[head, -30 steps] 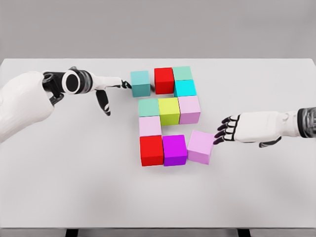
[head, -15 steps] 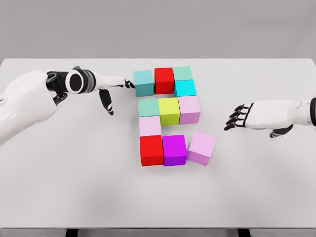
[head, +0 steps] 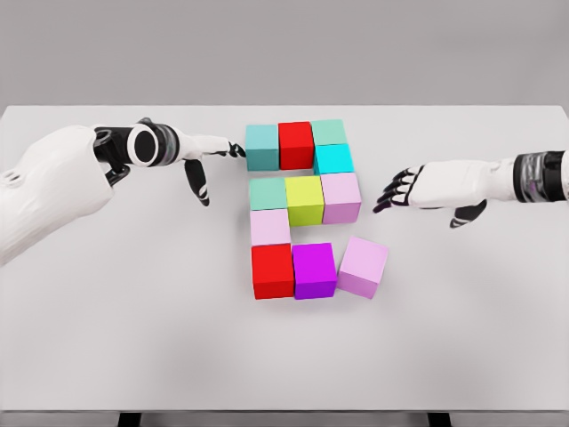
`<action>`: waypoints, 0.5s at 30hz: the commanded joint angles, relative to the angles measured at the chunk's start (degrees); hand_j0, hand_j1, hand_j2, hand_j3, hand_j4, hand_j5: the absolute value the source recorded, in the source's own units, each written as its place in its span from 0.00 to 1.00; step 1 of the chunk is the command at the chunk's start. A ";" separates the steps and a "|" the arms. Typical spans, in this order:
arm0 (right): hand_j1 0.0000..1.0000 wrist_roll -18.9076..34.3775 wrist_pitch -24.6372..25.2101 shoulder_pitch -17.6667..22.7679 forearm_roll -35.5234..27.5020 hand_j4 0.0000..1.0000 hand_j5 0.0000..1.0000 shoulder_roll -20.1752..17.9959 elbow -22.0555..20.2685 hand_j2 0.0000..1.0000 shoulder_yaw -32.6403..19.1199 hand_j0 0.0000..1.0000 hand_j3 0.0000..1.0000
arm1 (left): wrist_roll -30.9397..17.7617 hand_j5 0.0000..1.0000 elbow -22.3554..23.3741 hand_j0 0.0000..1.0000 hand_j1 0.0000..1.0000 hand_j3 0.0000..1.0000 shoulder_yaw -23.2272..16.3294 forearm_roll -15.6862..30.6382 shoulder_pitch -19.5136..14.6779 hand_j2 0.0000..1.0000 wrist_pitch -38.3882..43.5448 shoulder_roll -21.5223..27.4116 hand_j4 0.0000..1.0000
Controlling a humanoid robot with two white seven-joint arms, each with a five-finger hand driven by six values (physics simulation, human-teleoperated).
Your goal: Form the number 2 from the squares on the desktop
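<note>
The light pink cube [head: 363, 267] lies rotated at the figure's lower right, toward the tabletop's front edge from the right hand [head: 411, 189], whose fingers are spread and hold nothing.

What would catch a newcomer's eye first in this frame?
The cluster of coloured cubes at the middle of the white table, forming a near-finished 2. Its bottom-right piece, the pale pink cube, sits skewed against the purple cube. The left hand touches the teal cube at the top-left end with a fingertip, while the right hand hovers open to the right of the cluster.
</note>
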 commanded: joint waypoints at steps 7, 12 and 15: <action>1.00 -0.02 0.13 0.09 -1.63 1.00 1.00 0.19 -1.65 1.00 4.60 1.00 1.00 | -0.16 1.00 -0.66 1.00 1.00 1.00 2.41 0.55 -0.09 1.00 -1.40 2.16 1.00; 1.00 -0.02 0.13 0.09 -1.10 1.00 1.00 0.10 -3.93 1.00 6.19 1.00 1.00 | -0.25 1.00 -3.21 1.00 1.00 1.00 2.23 0.64 0.18 1.00 -3.52 2.25 1.00; 1.00 -0.02 0.13 0.09 -1.19 1.00 1.00 0.10 -5.43 1.00 6.28 1.00 1.00 | -0.25 1.00 -3.21 1.00 1.00 1.00 2.15 0.64 0.26 1.00 -3.61 2.25 1.00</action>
